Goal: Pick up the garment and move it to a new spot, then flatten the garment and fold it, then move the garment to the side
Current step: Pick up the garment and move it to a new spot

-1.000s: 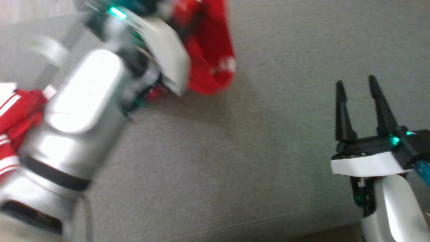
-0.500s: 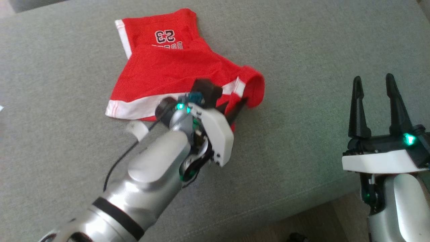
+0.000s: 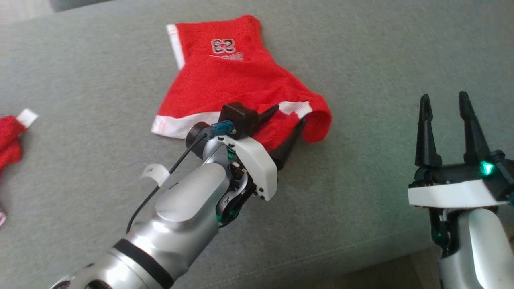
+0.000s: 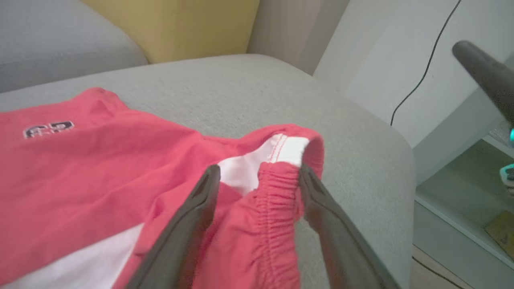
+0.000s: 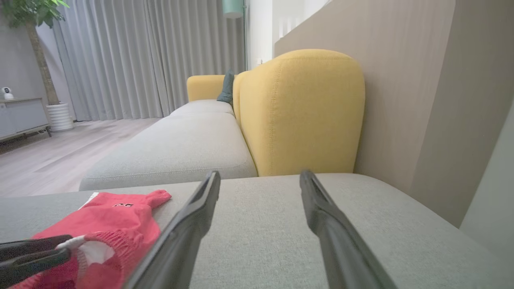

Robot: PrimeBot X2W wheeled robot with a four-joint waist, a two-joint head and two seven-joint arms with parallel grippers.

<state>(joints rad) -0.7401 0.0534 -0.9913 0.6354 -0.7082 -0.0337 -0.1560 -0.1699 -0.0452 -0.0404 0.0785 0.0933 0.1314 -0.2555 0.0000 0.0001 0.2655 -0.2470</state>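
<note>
The left claw (image 4: 259,170) stands open, its two long, smooth dark fingers (image 4: 200,200) spread to either side of the gathered elastic waistband (image 4: 277,180) of the red shorts (image 3: 225,84) and clamping nothing. The ruched band bunches up between the tips, closer to the right-hand finger, with a patch of white trim beside the other. Beyond the tips the soft knit shorts lie spread and slightly rumpled on the grey sofa cushion (image 3: 361,60), a coarse woven fabric. White bands edge the hem and side, and a printed 23 sits on the leg farthest from the claw. Well apart on the left claw's right side, the right claw (image 3: 443,98) hovers open and empty, its tapered fingers over bare cushion. On the left claw's other side, a crumpled red-and-white cloth (image 3: 10,138) lies well apart. Past the right claw's fingertips rises a rounded yellow upholstered backrest (image 5: 301,112).
</note>
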